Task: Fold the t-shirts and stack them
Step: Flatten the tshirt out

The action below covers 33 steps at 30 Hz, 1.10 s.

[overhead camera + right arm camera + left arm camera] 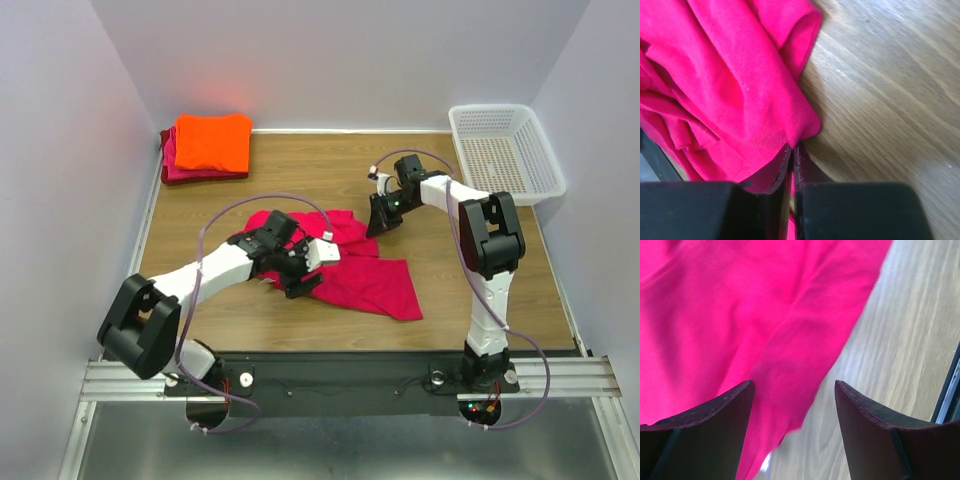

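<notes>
A magenta-pink t-shirt (360, 270) lies loose and crumpled in the middle of the wooden table. My left gripper (300, 275) hovers over its left part with the jaws open and empty; in the left wrist view (793, 387) the cloth (740, 315) lies under and between the fingers. My right gripper (378, 222) is at the shirt's upper right edge, shut on a fold of the pink cloth (740, 90); the right wrist view (792, 150) shows the cloth pinched between the jaws. A folded bright orange shirt (212, 140) lies on a darker red one (172, 160) at the far left.
A white plastic mesh basket (505, 150) stands at the far right corner. Grey walls close in the table on the left, back and right. The table's front edge carries a black rail (340, 375) with the arm bases.
</notes>
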Motion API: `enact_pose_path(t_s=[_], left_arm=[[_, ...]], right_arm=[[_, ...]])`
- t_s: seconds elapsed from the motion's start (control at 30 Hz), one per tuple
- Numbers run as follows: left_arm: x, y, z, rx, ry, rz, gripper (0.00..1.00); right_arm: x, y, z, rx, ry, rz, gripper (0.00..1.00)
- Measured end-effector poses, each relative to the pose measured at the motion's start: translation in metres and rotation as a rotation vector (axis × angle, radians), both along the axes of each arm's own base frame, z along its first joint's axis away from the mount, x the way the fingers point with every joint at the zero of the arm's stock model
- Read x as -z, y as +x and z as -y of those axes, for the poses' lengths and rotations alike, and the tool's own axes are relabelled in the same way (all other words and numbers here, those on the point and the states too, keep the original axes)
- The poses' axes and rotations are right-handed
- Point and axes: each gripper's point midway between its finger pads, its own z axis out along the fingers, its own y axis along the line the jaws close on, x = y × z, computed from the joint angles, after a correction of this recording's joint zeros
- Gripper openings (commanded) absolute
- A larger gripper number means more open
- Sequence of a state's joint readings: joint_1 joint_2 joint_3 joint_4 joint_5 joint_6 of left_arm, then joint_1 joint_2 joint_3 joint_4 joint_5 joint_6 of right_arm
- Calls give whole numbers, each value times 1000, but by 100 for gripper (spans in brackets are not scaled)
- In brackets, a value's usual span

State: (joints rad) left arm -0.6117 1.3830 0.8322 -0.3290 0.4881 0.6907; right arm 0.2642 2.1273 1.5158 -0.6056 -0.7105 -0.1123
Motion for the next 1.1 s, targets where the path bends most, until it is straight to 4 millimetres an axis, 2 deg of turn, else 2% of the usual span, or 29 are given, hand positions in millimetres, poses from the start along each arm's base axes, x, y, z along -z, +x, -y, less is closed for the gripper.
enact_pose_path(t_s=[0.07, 0.1, 0.17, 0.2, 0.33, 0.37, 0.4, 0.5, 0.6, 0.67, 0.77, 0.83, 0.97, 1.03, 1.07, 1.1], left_arm=[[12, -5, 7, 27, 21, -15, 62], [18, -6, 8, 32, 34, -24, 44], [26, -6, 4, 31, 61, -31, 21], [29, -6, 2, 31, 73, -27, 0], [27, -11, -14, 50, 108, 7, 0], [25, -14, -19, 56, 113, 18, 0], [21, -19, -26, 67, 122, 33, 0], [0, -29, -47, 108, 138, 122, 0], [-10, -35, -66, 144, 175, 209, 0], [-5, -39, -81, 167, 222, 237, 0], [10, -40, -115, 153, 313, 232, 0], [17, -33, -147, 107, 387, 216, 0], [25, -18, -191, 28, 459, 189, 0], [30, -13, -206, 12, 475, 167, 0], [32, -11, -210, 10, 478, 162, 1], [32, -7, -216, 8, 480, 160, 11]], right_arm=[[2, 1, 2, 10, -6, -2, 0], [2, 1, 4, 17, -9, -1, 1], [2, 1, 11, 34, -22, -3, 1], [0, 0, 17, 47, -28, 2, 1], [-21, 6, 50, 128, -52, 53, 1], [-32, 12, 68, 171, -66, 86, 1], [-37, 15, 75, 189, -70, 100, 1], [-57, 24, 117, 275, -121, 175, 0], [-59, 18, 143, 315, -184, 192, 1], [-52, 7, 151, 308, -232, 180, 1], [-36, -14, 164, 277, -329, 155, 1], [-29, -28, 172, 260, -378, 129, 1], [-25, -36, 190, 260, -430, 112, 0], [-25, -38, 191, 258, -425, 104, 1], [-25, -40, 190, 255, -419, 98, 1], [-26, -42, 188, 248, -404, 90, 1]])
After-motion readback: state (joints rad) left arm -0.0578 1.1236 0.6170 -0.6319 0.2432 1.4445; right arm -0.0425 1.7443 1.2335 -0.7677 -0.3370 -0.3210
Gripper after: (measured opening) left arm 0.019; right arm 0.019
